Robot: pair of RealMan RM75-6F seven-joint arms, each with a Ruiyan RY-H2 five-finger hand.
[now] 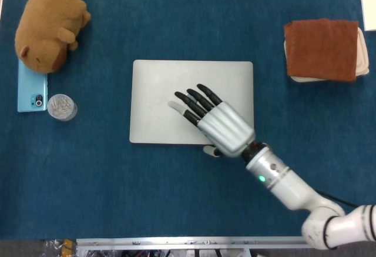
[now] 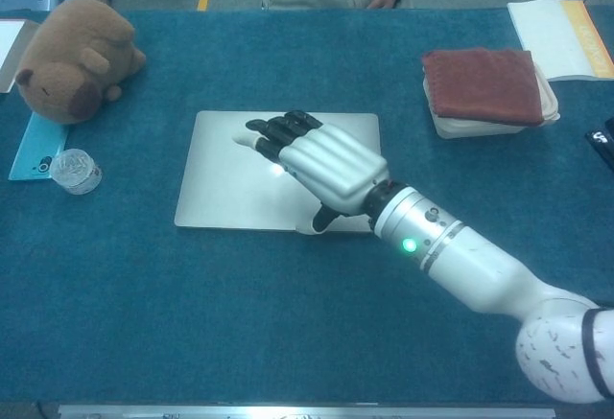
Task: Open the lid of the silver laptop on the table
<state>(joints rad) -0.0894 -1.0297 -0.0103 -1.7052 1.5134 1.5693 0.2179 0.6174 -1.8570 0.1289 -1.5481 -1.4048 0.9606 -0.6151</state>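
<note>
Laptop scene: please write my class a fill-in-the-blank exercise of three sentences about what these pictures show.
1. The lid of the silver laptop is ____.
2. The right robot hand is spread above the ____.
3. The brown plush toy partly covers a blue ____.

Missing words: closed; laptop; phone

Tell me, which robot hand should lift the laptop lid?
The right hand. It is already over the closed silver laptop, fingers spread above the lid and thumb down at the near edge. The left hand shows in neither view.
</note>
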